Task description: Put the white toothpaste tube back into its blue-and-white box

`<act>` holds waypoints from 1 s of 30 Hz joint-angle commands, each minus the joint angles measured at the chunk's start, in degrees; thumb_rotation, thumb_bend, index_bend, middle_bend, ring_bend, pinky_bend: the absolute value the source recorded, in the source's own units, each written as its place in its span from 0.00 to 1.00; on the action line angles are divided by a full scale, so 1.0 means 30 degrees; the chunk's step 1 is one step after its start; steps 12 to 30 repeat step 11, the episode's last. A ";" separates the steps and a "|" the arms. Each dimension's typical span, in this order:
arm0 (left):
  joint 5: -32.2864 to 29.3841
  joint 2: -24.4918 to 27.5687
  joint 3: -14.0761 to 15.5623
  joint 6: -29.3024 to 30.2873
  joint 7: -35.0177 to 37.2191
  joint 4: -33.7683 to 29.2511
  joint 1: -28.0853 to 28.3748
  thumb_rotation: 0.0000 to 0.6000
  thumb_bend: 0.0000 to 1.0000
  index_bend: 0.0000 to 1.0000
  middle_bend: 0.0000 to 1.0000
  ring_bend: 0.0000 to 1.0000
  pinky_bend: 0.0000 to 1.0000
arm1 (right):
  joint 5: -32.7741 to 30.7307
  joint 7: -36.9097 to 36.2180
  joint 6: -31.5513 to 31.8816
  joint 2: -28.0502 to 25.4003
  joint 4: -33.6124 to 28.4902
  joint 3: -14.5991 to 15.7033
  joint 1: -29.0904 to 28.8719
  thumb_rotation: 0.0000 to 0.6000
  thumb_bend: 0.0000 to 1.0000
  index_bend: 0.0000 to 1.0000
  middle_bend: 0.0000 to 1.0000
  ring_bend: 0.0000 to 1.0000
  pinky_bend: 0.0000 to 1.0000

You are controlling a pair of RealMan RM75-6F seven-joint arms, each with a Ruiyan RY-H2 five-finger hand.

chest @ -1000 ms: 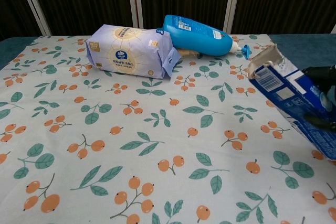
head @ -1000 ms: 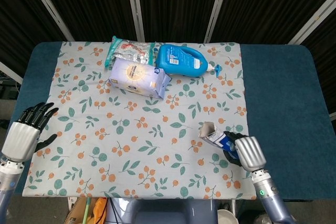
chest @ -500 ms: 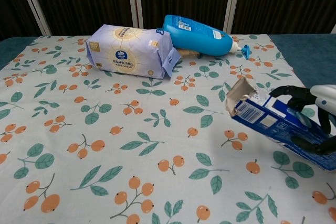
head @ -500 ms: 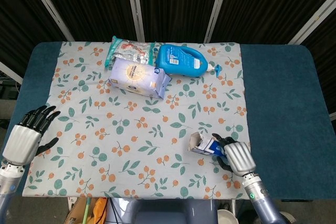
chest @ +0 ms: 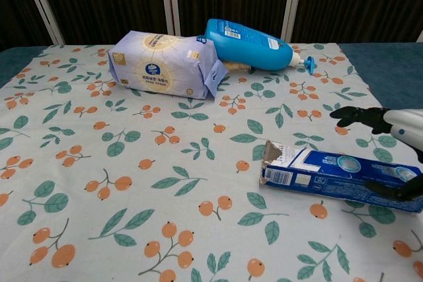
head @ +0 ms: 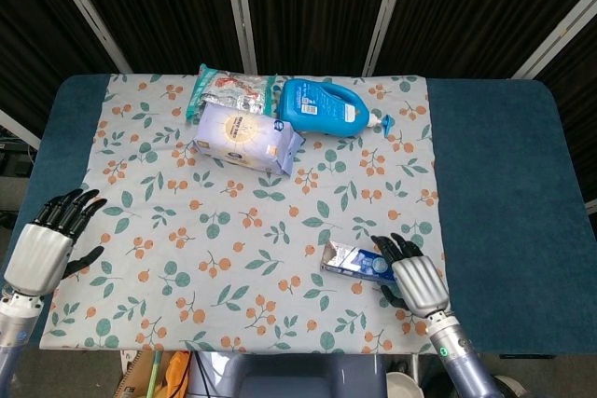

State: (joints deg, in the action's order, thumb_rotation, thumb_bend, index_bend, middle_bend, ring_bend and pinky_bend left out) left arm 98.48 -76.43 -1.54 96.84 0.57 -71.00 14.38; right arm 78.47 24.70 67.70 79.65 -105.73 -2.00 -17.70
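Blue-and-white box lay flat on floral cloth, flap end open, contents unseen. Right hand rested open at its far end. Left hand empty, fingers spread.

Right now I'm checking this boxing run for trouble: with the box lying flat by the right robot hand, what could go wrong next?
1. The right robot hand seems to have its fingers spread around the far end of the blue-and-white box; pulling away could drag or spin it.
2. The box's open flaps look crumpled, so inserting a tube may snag.
3. No toothpaste tube shows; whether it is already inside cannot be told.
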 commanded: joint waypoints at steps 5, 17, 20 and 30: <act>-0.0661 0.0648 0.0178 -0.0320 -0.0058 -0.1337 -0.0556 1.00 0.12 0.13 0.09 0.10 0.16 | 0.1431 -0.1944 0.2174 -0.2748 -0.0535 0.0068 0.1070 1.00 0.36 0.00 0.11 0.04 0.16; -0.1395 0.1614 0.0691 -0.0860 -0.1243 -0.3148 -0.1337 1.00 0.12 0.08 0.02 0.03 0.09 | 0.2870 -0.2459 0.4599 -0.5176 0.0735 0.0886 0.2648 1.00 0.36 0.00 0.02 0.00 0.11; -0.1395 0.1614 0.0691 -0.0860 -0.1243 -0.3148 -0.1337 1.00 0.12 0.08 0.02 0.03 0.09 | 0.2870 -0.2459 0.4599 -0.5176 0.0735 0.0886 0.2648 1.00 0.36 0.00 0.02 0.00 0.11; -0.1395 0.1614 0.0691 -0.0860 -0.1243 -0.3148 -0.1337 1.00 0.12 0.08 0.02 0.03 0.09 | 0.2870 -0.2459 0.4599 -0.5176 0.0735 0.0886 0.2648 1.00 0.36 0.00 0.02 0.00 0.11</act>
